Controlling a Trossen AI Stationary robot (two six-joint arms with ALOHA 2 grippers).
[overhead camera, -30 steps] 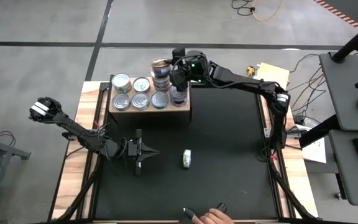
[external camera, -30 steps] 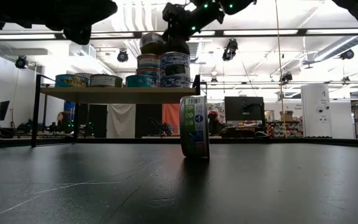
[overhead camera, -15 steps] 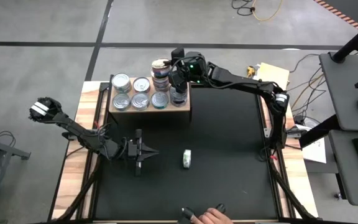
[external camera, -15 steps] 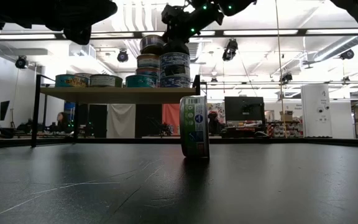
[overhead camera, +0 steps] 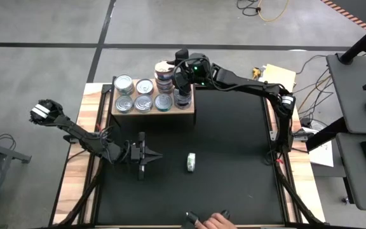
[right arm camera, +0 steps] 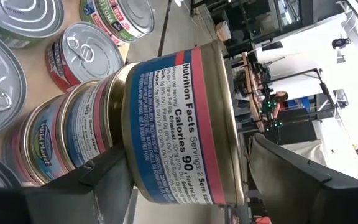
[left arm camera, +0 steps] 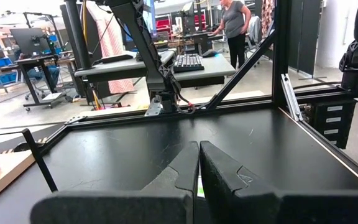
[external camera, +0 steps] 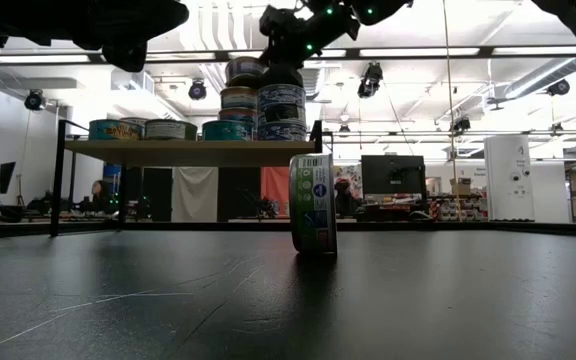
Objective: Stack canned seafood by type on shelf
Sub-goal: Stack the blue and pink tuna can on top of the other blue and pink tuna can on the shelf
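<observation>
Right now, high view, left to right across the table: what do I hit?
Left gripper, shut, over the black table → loose can on its edge → right arm's base. Farther back: shelf with cans, right gripper at its right-hand stacks.

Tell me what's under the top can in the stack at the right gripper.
Under the top can sit more cans of the same label, stacked on the shelf. The right gripper straddles the top can, reaching in from the right side.

One tin [external camera: 313,203] stands on edge before the shelf [external camera: 190,152].
</observation>
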